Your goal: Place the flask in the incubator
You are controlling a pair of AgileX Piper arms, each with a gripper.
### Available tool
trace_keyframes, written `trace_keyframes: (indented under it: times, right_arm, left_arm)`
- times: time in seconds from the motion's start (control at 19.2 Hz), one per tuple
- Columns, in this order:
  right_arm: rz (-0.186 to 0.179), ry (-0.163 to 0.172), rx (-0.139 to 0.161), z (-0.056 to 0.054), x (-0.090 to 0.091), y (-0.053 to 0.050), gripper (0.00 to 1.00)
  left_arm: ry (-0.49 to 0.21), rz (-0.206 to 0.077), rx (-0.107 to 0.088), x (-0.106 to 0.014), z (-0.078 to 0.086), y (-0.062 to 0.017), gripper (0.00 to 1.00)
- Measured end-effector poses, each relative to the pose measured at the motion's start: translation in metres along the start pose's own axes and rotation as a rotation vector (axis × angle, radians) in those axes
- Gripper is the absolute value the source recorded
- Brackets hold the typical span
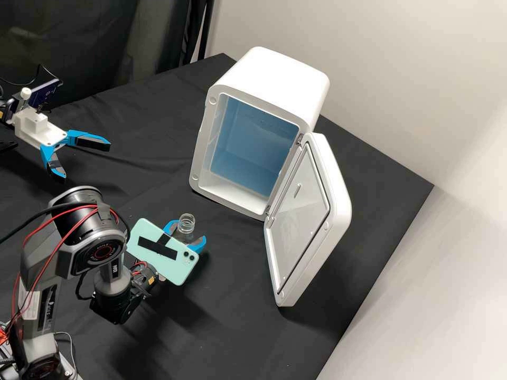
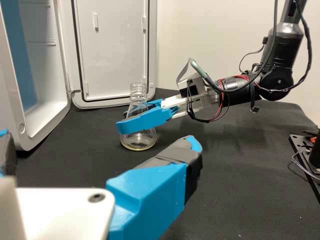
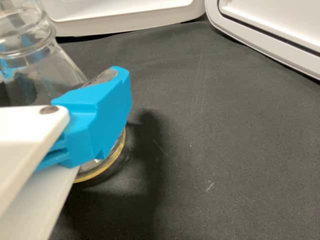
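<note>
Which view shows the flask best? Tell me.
The left wrist view: the flask stands in side profile, mouth to base. The high view shows little beyond its neck; the right wrist view is so close that much is cut off.

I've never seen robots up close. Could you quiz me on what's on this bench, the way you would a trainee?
1. True or false: the door of the white box-shaped incubator is shut.
2. Where is the small clear glass conical flask? A) inside the incubator; B) upright on the black bench, in front of the incubator; C) lying on its side.
3. Fill in: the left arm's blue-fingered claw is ____.
Key: 1 false, it stands wide open; 2 B; 3 open, holding nothing.
</note>
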Motion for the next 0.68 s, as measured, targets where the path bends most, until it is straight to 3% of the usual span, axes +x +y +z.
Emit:
trace_keyframes:
  times: [0.68]
  right_arm:
    - [0.005, -0.004, -0.002, -0.0018, -0.0026, 0.0003, 0.0]
  left_arm:
    - [0.0, 0.0, 0.0, 0.0, 0.0, 0.0, 1.0]
